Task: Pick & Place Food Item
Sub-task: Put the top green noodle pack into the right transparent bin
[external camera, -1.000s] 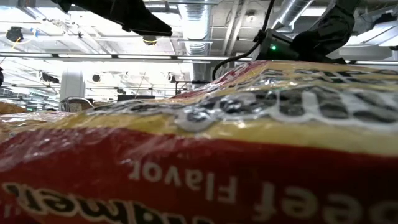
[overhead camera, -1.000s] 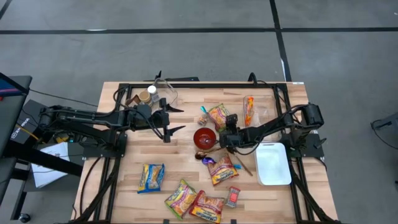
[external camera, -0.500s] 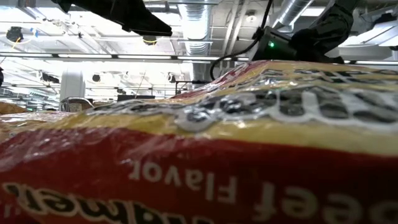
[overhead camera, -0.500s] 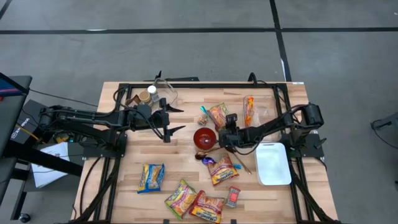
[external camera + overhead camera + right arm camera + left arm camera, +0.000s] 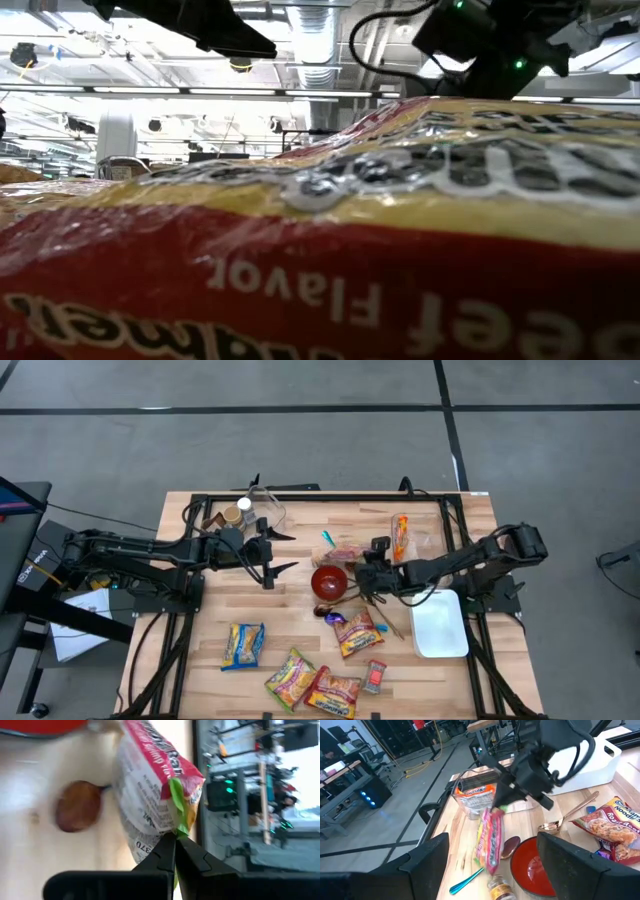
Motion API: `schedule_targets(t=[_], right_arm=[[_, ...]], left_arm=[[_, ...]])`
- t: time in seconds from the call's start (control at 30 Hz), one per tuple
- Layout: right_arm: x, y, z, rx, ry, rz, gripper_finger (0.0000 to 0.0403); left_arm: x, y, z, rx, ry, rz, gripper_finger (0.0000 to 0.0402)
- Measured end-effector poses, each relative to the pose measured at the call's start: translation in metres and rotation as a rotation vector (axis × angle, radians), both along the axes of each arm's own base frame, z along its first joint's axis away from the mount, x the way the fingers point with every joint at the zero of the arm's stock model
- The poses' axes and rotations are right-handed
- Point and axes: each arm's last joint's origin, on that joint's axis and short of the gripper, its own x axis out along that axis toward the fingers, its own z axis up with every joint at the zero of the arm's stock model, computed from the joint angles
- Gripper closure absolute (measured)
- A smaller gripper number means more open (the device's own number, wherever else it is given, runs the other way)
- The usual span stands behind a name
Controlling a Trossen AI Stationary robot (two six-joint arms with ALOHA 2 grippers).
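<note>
Hanging from my right gripper (image 5: pixel 175 842) is a crinkly noodle packet (image 5: pixel 155 795), pinched shut by its sealed edge alone, so it dangles clear of the worktop (image 5: pixel 300 520) just above the space between the red bowl (image 5: pixel 330 581) and the clear tub (image 5: pixel 475 795) at the far side. From the left wrist view the packet (image 5: pixel 490 842) droops long and limp below the gripper (image 5: pixel 501 800), glossy film in red, yellow and green. That thin hold is my worry: the plastic is slick, the contents sit low and heavy, and I judge that a quick swing could pull the seam out of my fingertips or tear it. A dropped packet would likely land in the bowl or on the copper-coloured spoon (image 5: pixel 560 822) beside it. The bowl looks smooth and lacquered, round and shallow; the white tray (image 5: pixel 440 622) near my right arm is a plain rectangle with soft corners, and I take it for a likely place to set food down. More packets lie scattered toward the near edge, one so close to the low camera (image 5: pixel 320 250) that it fills that view with wrinkled wrapper. My left gripper (image 5: pixel 282 552) waits with its fingers spread wide over the worktop's left half, holding nothing.
</note>
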Motion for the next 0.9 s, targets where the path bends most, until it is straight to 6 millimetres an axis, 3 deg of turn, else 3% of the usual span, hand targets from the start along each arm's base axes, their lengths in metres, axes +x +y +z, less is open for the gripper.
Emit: schedule_targets(t=[0.47, 0.73, 0.9], right_arm=[[-0.021, -0.005, 0.053, -0.091, -0.282, -0.155, 0.0403], [-0.050, -0.009, 0.094, 0.023, -0.556, -0.223, 0.0403], [-0.078, -0.011, 0.116, 0.191, -0.648, -0.272, 0.0403]], left_arm=[[0.000, 0.000, 0.000, 0.000, 0.000, 0.000, 0.0105], [0.000, 0.000, 0.000, -0.008, -0.002, 0.002, 0.0105], [0.000, 0.000, 0.000, -0.009, -0.002, 0.002, 0.0105]])
